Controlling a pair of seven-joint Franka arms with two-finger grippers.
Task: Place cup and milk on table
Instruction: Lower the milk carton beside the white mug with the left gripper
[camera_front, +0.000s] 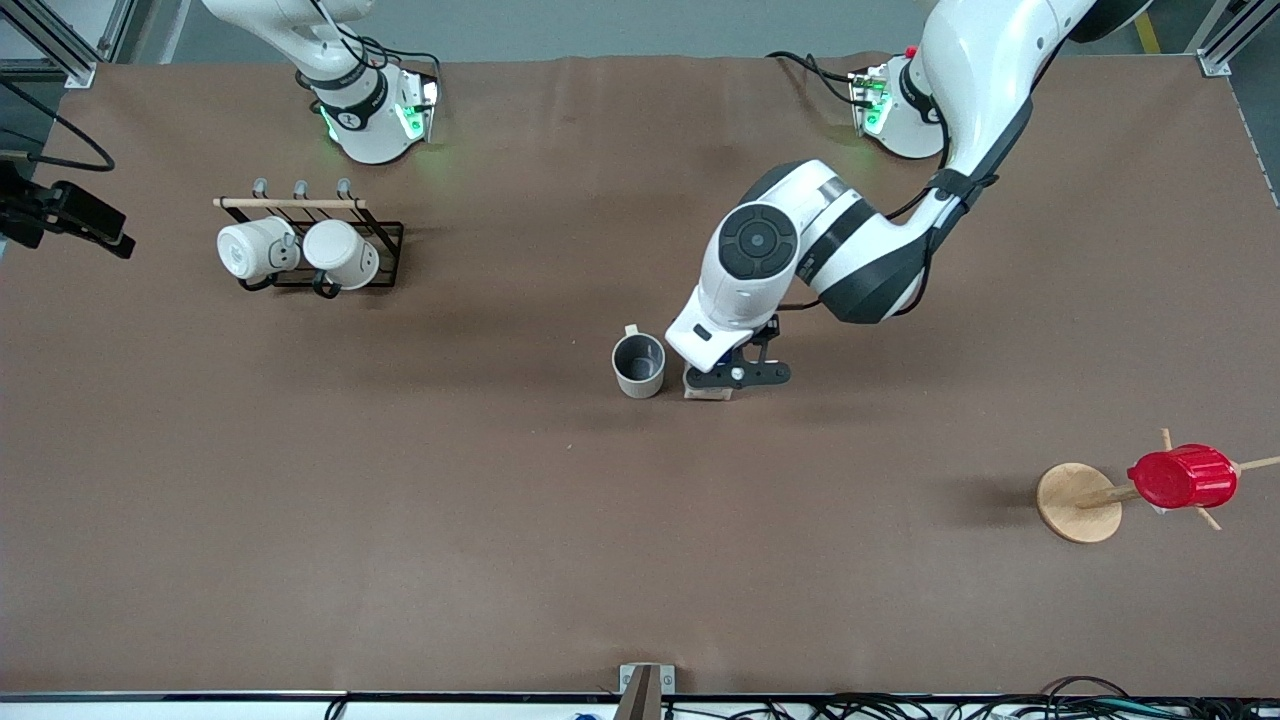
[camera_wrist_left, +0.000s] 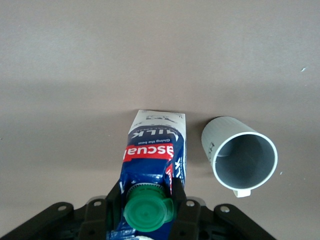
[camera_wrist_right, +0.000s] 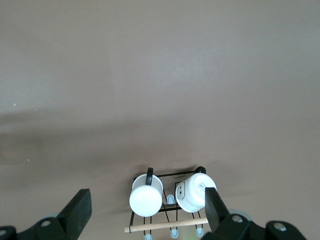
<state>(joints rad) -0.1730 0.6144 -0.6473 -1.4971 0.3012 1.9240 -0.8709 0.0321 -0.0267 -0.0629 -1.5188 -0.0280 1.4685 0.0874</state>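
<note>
Left wrist view shows what the front view hides: the left gripper (camera_wrist_left: 148, 200) has its two fingers (camera_wrist_left: 114, 200) clamped on the upper part of the milk (camera_wrist_left: 155, 152), either side of the green cap, with the red label and the word MILK plain on the carton's face. The carton stands upright on the table (camera_wrist_left: 75, 75), its base meeting the brown surface. Just beside the carton, apart from it, the cup (camera_wrist_left: 240, 157) stands upright with its dark grey inside bare of contents and its small handle at the rim.

From the front camera, the left gripper (camera_front: 738, 375) and arm cover nearly all of the carton; only a sliver of the milk (camera_front: 706, 393) shows beneath. The cup (camera_front: 638, 365) sits beside it, toward the right arm's end of the table (camera_front: 500, 520).

Right wrist view shows the right gripper (camera_wrist_right: 145, 212) with jaws wide apart, waiting high over a black rack (camera_wrist_right: 167, 200) holding two white mugs (camera_wrist_right: 146, 196). Farther from the cup toward the left arm's end, a red ribbed cup (camera_front: 1183, 477) hangs on a wooden stand (camera_front: 1078, 502).
</note>
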